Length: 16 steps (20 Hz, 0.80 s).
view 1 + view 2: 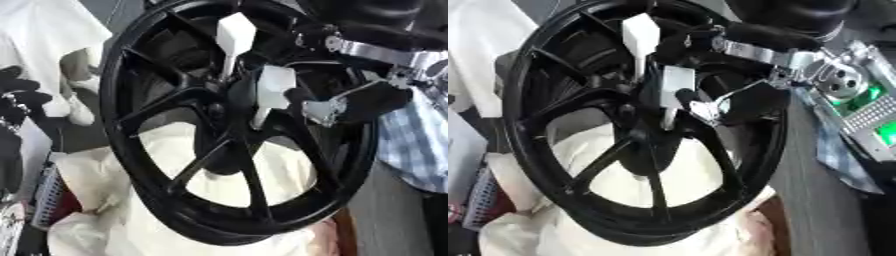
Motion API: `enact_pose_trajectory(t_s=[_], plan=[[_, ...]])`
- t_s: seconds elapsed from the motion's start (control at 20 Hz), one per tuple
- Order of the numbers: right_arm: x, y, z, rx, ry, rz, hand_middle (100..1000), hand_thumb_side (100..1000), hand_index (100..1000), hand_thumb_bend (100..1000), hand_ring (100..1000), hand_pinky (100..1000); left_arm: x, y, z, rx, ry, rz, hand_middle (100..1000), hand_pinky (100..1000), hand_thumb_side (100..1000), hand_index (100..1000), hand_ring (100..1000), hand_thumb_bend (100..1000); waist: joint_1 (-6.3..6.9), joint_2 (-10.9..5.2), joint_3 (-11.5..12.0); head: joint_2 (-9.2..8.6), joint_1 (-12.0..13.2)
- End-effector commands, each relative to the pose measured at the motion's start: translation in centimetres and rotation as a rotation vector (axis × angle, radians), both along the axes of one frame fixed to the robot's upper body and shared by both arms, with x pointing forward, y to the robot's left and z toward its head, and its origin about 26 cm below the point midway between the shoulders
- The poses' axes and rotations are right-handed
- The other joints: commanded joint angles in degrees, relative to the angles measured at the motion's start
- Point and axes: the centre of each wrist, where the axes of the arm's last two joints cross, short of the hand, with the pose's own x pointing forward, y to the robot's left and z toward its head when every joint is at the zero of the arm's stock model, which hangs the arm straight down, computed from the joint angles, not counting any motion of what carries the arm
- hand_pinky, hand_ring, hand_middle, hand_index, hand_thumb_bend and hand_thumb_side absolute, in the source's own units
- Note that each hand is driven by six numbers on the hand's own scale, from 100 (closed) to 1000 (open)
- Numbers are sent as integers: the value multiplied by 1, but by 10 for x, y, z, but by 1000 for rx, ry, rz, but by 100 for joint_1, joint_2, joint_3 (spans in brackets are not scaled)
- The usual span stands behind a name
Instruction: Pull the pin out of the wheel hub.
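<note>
A black spoked wheel [175, 165] stands tilted and fills both views. Two white pins stick out of its hub [229, 100]: an upper one [234, 37] and a lower one [273, 92]. My right hand [754, 102] reaches in from the upper right across the rim. Its thumb and fingertips [687, 95] are open beside the lower pin and do not pinch it yet. A dark shape at the left edge [19, 95] may be my left hand. It stays apart from the wheel and is too unclear to read.
Cream cloth [254, 175] lies under and behind the wheel. A person in a checked shirt [420, 145] stands at the right. Metal parts with green lights [868, 115] sit at the far right. White fabric [44, 35] hangs at the upper left.
</note>
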Motion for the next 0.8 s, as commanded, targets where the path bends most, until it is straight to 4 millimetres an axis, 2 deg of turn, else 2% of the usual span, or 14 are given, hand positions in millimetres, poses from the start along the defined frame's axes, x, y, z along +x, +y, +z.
enact_pose_trajectory(t_s=[0.05, 0.3, 0.45, 0.8], plan=[[-2, -1, 4, -19, -52, -15, 856, 354, 946, 100, 887, 907, -1, 0, 6, -2, -22, 2, 575, 734, 727, 760, 580, 100, 23, -100, -18, 34, 11], [-2, 1, 2, -23, -77, -26, 850, 363, 956, 100, 888, 908, 0, -1, 7, 0, -21, 1, 572, 734, 730, 760, 579, 100, -5, -70, -9, 34, -12], [-2, 3, 0, -27, -70, -26, 849, 435, 959, 100, 888, 906, -1, -1, 6, 2, -18, 4, 570, 734, 734, 759, 578, 100, -19, -56, 2, 34, -27], [-2, 4, -2, -32, -58, -27, 843, 447, 949, 100, 890, 907, 0, -2, 7, 3, -21, 5, 569, 734, 736, 758, 577, 100, -53, -16, 10, 34, -29]])
